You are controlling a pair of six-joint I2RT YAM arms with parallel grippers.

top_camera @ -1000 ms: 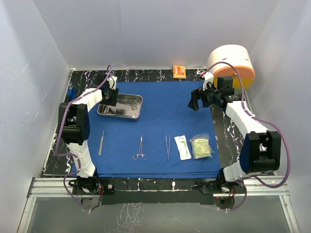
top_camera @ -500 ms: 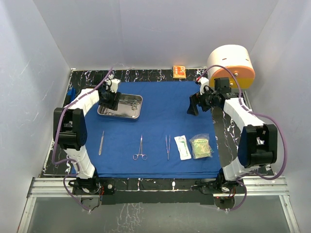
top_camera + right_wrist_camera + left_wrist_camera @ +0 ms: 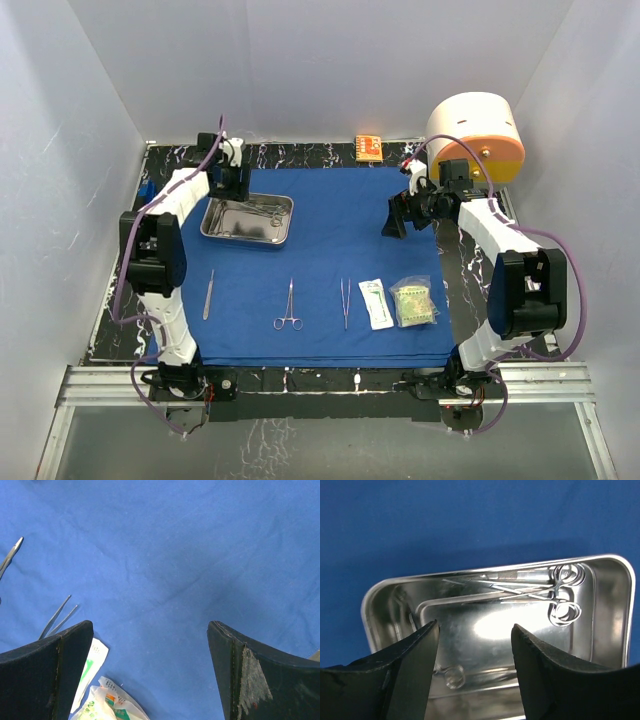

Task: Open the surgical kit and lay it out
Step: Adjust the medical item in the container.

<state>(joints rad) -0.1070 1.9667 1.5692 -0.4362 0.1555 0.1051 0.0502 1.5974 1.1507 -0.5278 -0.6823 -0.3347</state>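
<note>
The blue cloth [image 3: 330,250] is lying spread flat on the table, with the steel tray [image 3: 225,225] sitting near its far left corner. Ring-handled forceps [image 3: 535,591], perhaps two pairs, are resting inside the tray. The left gripper [image 3: 474,626] is hovering above the tray, fingers parted and holding nothing. The right gripper [image 3: 150,624] is hanging with fingers wide apart over bare cloth, near the tweezers [image 3: 54,617] and two packets [image 3: 107,702].

Your black marbled worktop [image 3: 300,156] carries the blue drape [image 3: 330,230], spread beneath both jaws. A small orange box [image 3: 369,148] sits beyond them, and a cylinder [image 3: 478,130] beyond your right jaws.
</note>
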